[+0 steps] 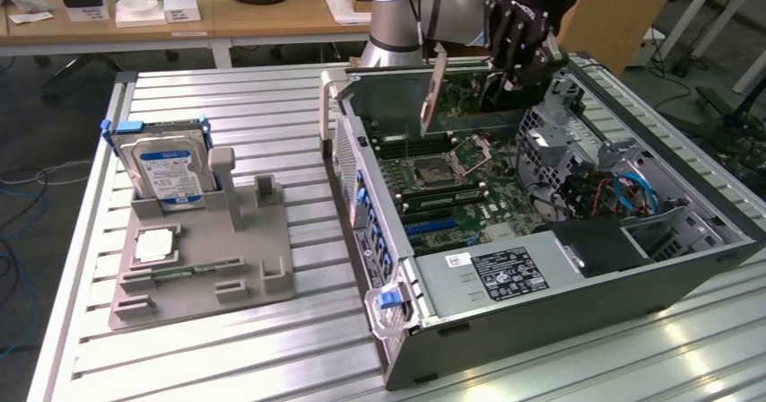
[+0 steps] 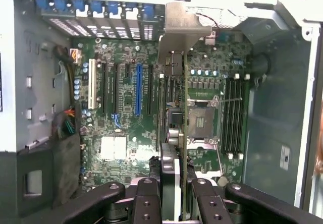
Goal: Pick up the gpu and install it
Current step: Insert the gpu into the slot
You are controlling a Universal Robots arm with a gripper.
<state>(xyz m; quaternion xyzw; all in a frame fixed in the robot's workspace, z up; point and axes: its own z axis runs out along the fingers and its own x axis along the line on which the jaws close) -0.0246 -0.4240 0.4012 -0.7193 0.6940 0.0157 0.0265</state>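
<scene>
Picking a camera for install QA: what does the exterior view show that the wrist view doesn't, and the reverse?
Exterior view: hard drive upright in the grey fixture on the ribbed table, beside the open case; power supply with its label. Wrist view: white slot, coloured wire bundle at the board's edge, gpu edge-on between the fingers. Both: end effector shut on the gpu, held over the motherboard; CPU socket.

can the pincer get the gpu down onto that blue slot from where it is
Probably yes: the case side is open and nothing stands between the gpu in the pincer and the blue slot.
</scene>
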